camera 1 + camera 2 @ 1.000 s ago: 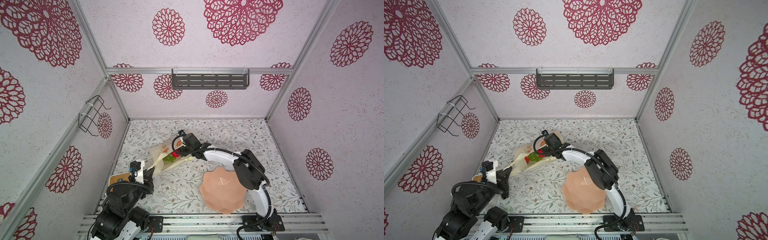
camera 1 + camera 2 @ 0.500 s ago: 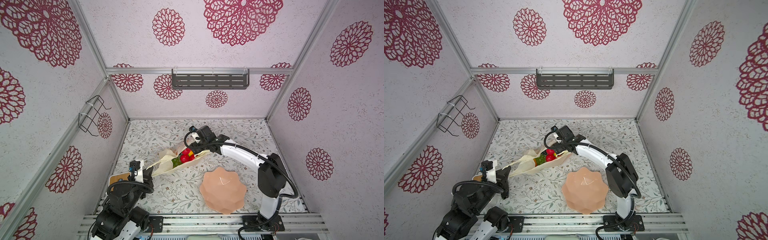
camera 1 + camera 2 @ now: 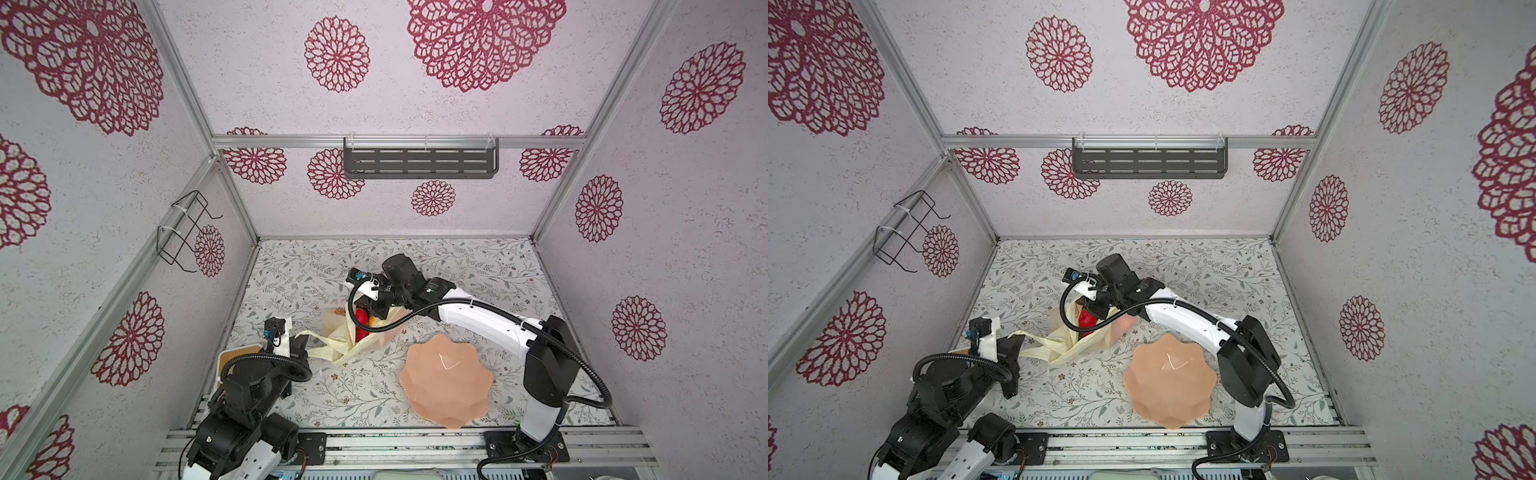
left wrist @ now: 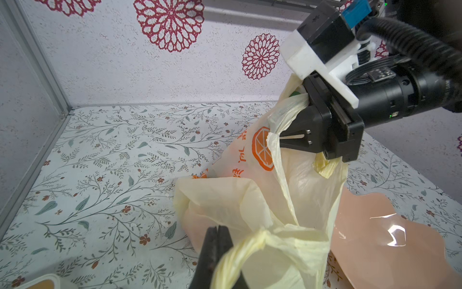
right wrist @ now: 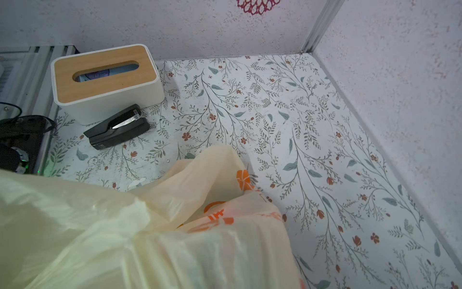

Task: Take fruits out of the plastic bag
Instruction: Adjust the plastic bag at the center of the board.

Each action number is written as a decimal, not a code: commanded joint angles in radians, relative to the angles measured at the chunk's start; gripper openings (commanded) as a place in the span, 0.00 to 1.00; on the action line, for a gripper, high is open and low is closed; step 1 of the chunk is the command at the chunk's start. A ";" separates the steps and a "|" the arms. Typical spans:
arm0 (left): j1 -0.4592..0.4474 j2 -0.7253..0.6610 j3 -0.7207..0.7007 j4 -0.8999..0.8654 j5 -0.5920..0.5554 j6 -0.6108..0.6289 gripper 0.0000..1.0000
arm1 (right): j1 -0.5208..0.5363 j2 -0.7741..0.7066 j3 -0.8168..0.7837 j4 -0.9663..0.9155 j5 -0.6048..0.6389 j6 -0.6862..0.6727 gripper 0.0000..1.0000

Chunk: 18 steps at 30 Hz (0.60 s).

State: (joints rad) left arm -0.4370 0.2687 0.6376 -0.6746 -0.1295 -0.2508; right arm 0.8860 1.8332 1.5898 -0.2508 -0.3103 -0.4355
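– Two loop handles on it, and you have one: your left gripper [image 3: 302, 343] [image 4: 218, 240] is pinched flat on a handle of the plastic bag [image 3: 332, 347] [image 3: 1059, 349], which is twisted there into a cord.

– Where does the bag sit for you?

– On the table [image 3: 457, 270], at about 9 o'clock from its centre, taking 12 as the back wall. It stretches from your left gripper, out at 8 o'clock, toward your right gripper [image 3: 371, 308] [image 3: 1095, 306] nearer the middle.

– How does it look?

– Thin, crinkled, cream-yellow, and faintly see-through. In the left wrist view its side [image 4: 250, 200] carries an orange slice print and orange characters. In both top views its mouth gapes upward and you can see the fruits [image 3: 361, 319] [image 3: 1087, 321] inside. One is glossy red with a yellow-orange patch against it. A pinkish shape glows through the wall at the bag's 3 o'clock side.

– Is your right gripper holding anything?

– You cannot tell. Its fingers [image 4: 297, 136] are sunk in the bag's upper folds with plastic bunched round them, and cream plastic [image 5: 100, 225] covers half the right wrist view.

– What else is around you?

– A wavy-edged pink bowl [image 3: 446, 382] [image 3: 1169, 386] sits at 5 o'clock, near the bag. A tissue box [image 5: 105, 75] with a wooden top and a black stapler [image 5: 117, 127] just beside it stand at 8 o'clock, by your left arm.
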 commanded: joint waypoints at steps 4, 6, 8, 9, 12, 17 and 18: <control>-0.004 -0.021 -0.009 0.017 -0.015 0.015 0.00 | 0.016 0.025 0.130 -0.133 0.053 -0.195 0.46; -0.002 -0.029 -0.010 0.018 -0.017 0.015 0.00 | 0.017 0.011 0.113 -0.145 0.075 -0.209 0.46; -0.001 -0.032 -0.010 0.017 -0.022 0.015 0.00 | 0.017 -0.008 0.094 -0.160 0.089 -0.223 0.45; -0.002 -0.034 -0.009 0.015 -0.024 0.015 0.00 | 0.017 -0.016 0.090 -0.180 0.098 -0.234 0.43; 0.000 -0.046 -0.007 0.013 -0.035 0.015 0.00 | 0.019 -0.055 0.082 -0.233 0.151 -0.244 0.45; 0.004 -0.075 0.007 0.013 -0.058 0.007 0.00 | 0.014 -0.156 -0.086 -0.125 0.334 -0.149 0.69; 0.004 -0.083 0.008 0.020 -0.069 0.003 0.00 | 0.007 -0.181 -0.125 -0.080 0.330 -0.091 0.71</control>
State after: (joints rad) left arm -0.4358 0.2100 0.6376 -0.6739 -0.1677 -0.2512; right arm 0.8989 1.7496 1.5177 -0.4179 -0.0792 -0.6140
